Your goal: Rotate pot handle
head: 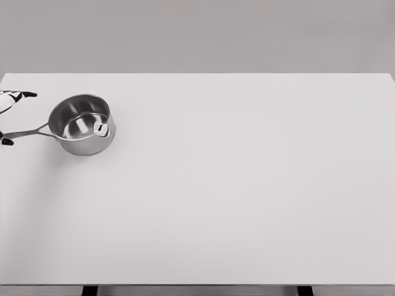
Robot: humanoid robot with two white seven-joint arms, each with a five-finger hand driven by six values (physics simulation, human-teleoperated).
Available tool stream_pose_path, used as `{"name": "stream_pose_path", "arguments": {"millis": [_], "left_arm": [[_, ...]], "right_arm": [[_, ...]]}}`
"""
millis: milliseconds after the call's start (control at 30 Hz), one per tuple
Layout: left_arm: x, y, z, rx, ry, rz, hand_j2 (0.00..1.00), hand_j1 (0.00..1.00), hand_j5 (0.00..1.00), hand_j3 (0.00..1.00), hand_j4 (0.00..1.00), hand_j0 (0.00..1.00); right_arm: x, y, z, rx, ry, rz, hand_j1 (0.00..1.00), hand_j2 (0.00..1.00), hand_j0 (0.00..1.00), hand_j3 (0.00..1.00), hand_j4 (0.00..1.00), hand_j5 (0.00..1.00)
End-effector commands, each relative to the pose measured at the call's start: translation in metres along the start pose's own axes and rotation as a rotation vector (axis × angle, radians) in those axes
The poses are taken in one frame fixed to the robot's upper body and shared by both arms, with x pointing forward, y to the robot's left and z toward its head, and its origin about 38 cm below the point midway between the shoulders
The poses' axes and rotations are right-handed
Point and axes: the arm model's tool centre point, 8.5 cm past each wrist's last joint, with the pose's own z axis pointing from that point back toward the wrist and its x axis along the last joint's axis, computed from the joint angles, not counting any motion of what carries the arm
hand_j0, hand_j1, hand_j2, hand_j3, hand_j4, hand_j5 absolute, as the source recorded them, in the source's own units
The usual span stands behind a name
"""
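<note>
A steel pot (pixel 82 124) sits upright at the table's (pixel 234 197) far left, its handle (pixel 26 132) pointing left toward the edge. The left hand (pixel 11 105) barely peeks in there, fingertips near the handle's end; I can't tell its grip.

White hand (pixel 11 98), black fingertips (pixel 29 94)

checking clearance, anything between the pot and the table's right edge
Nothing: in the head view the white table is bare from the pot to its right edge.
</note>
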Motion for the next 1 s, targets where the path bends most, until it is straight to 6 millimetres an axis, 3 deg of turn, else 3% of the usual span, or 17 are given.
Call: {"name": "stream_pose_path", "arguments": {"millis": [0, 967], "left_arm": [[-0.001, 0.000, -0.001, 0.000, 0.003, 0.002, 1.00, 1.00, 1.00, 1.00, 1.00, 1.00], [-0.004, 0.001, -0.029, 0.030, 0.031, 0.042, 1.00, 1.00, 1.00, 1.00, 1.00, 1.00]], "right_arm": [[0.000, 0.000, 0.000, 0.000, 0.000, 0.001, 1.00, 1.00, 1.00, 1.00, 1.00, 1.00], [0.000, 0.000, 0.000, 0.000, -0.001, 0.001, 1.00, 1.00, 1.00, 1.00, 1.00, 1.00]]}}
